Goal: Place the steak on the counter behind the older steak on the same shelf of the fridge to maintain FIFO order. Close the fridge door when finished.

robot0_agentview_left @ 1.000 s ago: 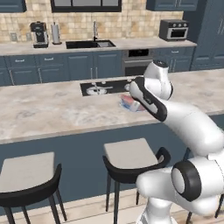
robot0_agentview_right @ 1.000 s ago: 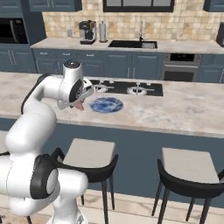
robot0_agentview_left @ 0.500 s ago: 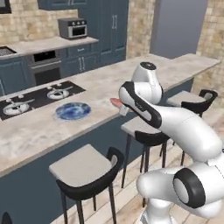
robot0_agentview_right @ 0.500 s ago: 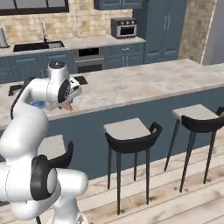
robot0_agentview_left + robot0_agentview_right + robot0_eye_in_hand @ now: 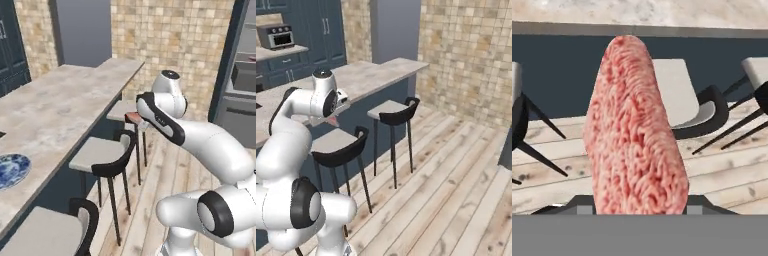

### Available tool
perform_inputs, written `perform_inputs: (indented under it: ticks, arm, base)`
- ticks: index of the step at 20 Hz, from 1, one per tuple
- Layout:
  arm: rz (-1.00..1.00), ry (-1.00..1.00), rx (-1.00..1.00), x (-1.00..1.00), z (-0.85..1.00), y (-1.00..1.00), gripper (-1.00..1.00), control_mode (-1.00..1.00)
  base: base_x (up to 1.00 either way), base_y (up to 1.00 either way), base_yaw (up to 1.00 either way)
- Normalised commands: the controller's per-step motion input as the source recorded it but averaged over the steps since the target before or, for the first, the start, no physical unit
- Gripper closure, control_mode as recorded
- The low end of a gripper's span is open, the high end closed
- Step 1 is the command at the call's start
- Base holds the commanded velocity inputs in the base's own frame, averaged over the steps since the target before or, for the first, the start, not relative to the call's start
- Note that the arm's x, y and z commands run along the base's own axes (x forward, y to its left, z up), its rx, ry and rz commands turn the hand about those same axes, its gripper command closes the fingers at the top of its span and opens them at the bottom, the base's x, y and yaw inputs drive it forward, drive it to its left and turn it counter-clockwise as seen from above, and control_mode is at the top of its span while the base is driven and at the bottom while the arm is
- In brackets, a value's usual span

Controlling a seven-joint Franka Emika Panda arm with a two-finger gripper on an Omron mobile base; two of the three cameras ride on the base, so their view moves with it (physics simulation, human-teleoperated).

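The steak point(image 5: 634, 135) covers the hand's fingertips; its lower end is cut off — the stools are cropped at the edge.

We see the counter point(image 5: 65, 107), a long beige marbled top, running away toward the tiled wall. A blue patterned plate point(image 5: 11, 170) lies on its near end. Below the counter's edge, stools point(image 5: 105, 155) stand in a row on the wooden floor point(image 5: 456, 190).
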Motion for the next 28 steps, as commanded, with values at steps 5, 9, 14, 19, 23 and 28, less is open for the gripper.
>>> perform_inputs:
  ticks: [5,9,14,19,23,28]
  arm:
    - [0.0,0.0,0.0,0.0,0.0,0.0,1.0,1.0]
    - [0.0,0.0,0.0,0.0,0.0,0.0,1.0,1.0]
    - [0.0,0.0,0.0,0.0,0.0,0.0,1.0,1.0]
    - [0.0,0.0,0.0,0.0,0.0,0.0,1.0,1.0]
    - [0.0,0.0,0.0,0.0,0.0,0.0,1.0,1.0]
    - [0.0,0.0,0.0,0.0,0.0,0.0,1.0,1.0]
  base:
    - [0.0,0.22,-0.77]
    - [0.26,0.22,-0.69]
    - [0.97,-0.2,-0.39]
    - [1.0,-0.18,-0.22]
    - [1.0,-0.22,-0.14]
    - [0.94,-0.4,-0.05]
